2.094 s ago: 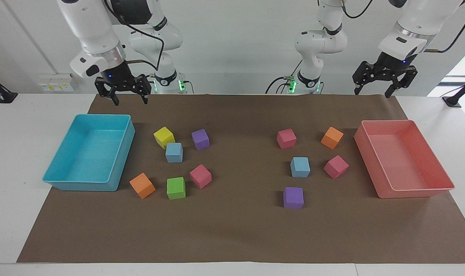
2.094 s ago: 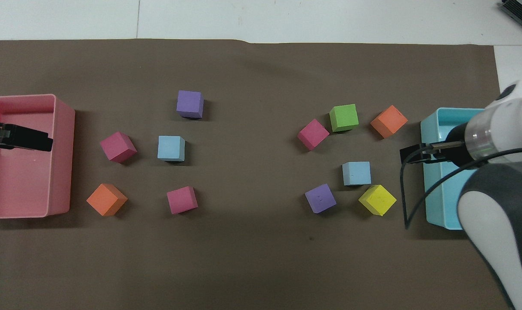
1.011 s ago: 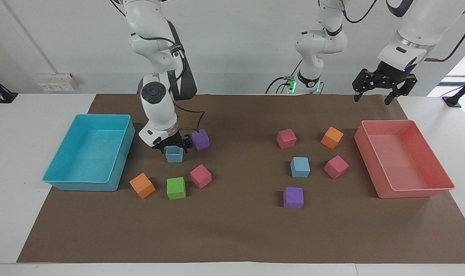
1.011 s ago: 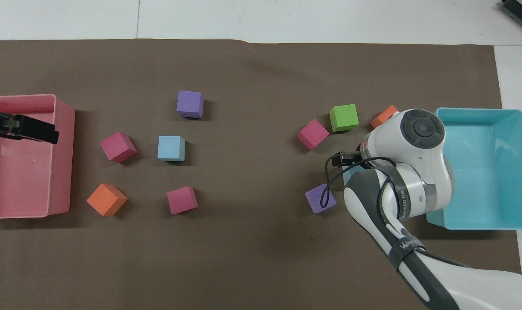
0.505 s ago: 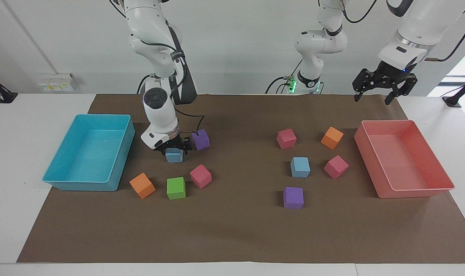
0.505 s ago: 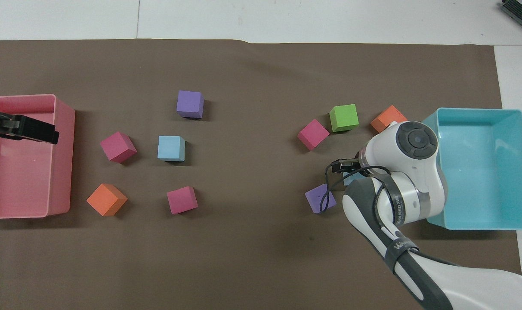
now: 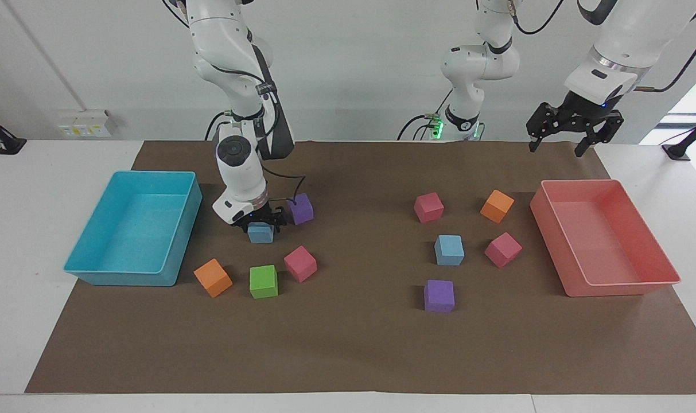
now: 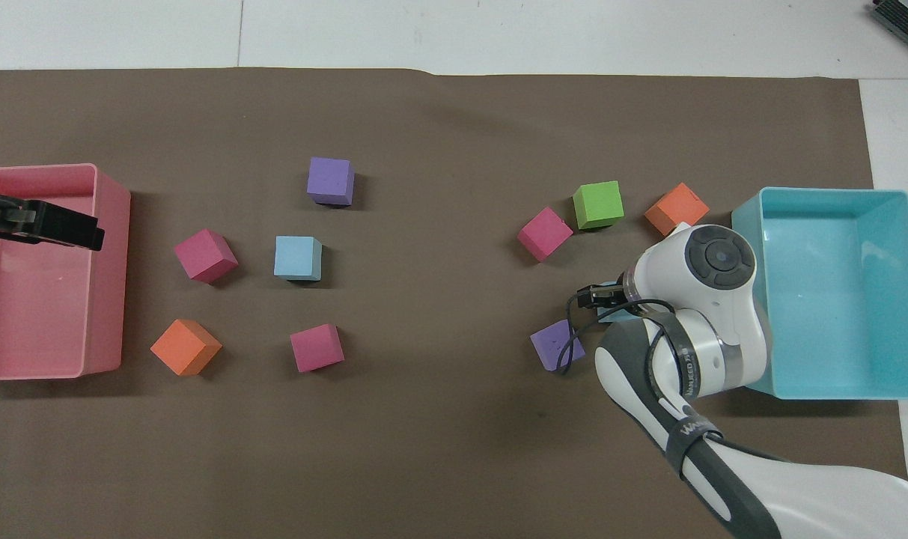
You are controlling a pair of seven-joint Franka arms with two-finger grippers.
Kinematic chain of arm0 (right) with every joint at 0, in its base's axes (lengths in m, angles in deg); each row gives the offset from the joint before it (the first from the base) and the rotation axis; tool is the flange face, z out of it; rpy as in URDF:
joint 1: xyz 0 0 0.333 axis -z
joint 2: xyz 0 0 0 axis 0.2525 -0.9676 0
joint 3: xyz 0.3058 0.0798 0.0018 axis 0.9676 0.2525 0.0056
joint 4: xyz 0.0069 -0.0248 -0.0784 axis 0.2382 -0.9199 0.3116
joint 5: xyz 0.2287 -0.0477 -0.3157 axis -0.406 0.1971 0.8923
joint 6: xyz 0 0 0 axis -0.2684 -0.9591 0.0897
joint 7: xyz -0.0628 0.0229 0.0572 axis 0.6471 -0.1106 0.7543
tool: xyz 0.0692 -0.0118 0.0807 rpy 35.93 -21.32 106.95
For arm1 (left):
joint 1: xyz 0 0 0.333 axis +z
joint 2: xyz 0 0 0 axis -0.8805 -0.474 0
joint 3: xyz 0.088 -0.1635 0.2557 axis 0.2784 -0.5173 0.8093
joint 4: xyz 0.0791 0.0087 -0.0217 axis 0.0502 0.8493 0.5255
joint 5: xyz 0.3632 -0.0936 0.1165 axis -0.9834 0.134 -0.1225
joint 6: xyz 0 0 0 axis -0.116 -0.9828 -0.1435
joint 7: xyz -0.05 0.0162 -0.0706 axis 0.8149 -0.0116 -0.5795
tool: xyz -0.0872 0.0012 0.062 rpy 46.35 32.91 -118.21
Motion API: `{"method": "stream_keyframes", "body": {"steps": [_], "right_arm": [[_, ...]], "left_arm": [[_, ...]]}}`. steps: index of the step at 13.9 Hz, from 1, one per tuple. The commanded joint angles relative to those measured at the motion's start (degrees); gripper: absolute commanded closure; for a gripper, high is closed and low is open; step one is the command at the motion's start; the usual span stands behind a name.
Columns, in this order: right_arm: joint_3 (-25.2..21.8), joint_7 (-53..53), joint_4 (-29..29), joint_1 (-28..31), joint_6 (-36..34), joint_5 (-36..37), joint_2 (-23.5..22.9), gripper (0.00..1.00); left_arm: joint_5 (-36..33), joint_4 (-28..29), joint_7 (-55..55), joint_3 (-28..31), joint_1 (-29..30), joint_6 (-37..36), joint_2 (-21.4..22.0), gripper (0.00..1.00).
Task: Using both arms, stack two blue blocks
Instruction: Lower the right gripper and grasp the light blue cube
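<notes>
Left gripper (image 7: 563,141): raised over the robots' edge of the brown mat (image 7: 353,344) by the pink tray (image 7: 660,269); jaws wide, holding nothing. Right gripper (image 7: 261,223): lowered around the first blue block (image 7: 260,234), fingers spread either side, beside a purple block (image 7: 300,208). Second blue block (image 7: 449,250): on the mat, slightly farther out, toward the left arm's end, between a pink block (image 7: 502,249) and another purple block (image 7: 439,296)

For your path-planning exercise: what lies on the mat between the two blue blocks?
Nothing: between the blue block under the right gripper and the other blue block the brown mat is bare, clearest in the facing view.
</notes>
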Motion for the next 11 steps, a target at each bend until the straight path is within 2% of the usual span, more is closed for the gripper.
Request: {"method": "stream_keyframes", "body": {"steps": [1,2,4,5,6,7,11], "right_arm": [[0.23,-1.66,-1.02,0.71,1.88,-0.67,-0.05,0.00],[0.23,-1.66,-1.11,0.71,1.79,-0.67,-0.05,0.04],[0.23,-1.14,-1.03,0.88,1.70,-0.67,-0.05,0.58],[0.23,-1.05,-1.02,0.97,1.61,-0.67,-0.14,0.79],[0.23,-1.13,-0.68,1.32,1.35,-0.76,-0.23,0.92],[0.23,-1.13,-0.41,1.67,1.17,-0.76,-0.31,1.00],[0.23,-0.87,4.67,1.15,-3.99,-0.76,-1.02,1.00]], "left_arm": [[-0.33,-0.46,0.07,0.24,-0.41,-0.67,0.06,0.00],[-0.33,-0.46,0.16,0.24,-0.41,-0.67,0.06,0.00],[-0.33,-0.46,0.25,0.24,-0.41,-0.67,0.06,0.00],[-0.25,-0.46,0.16,0.24,-0.50,-0.75,0.06,0.00],[-0.25,-0.46,0.16,0.24,-0.41,-0.75,0.06,0.00],[-0.25,-0.46,0.16,0.24,-0.41,-0.75,0.06,0.00],[-0.25,-0.46,0.16,0.16,-0.50,-0.49,0.06,0.00]]}}
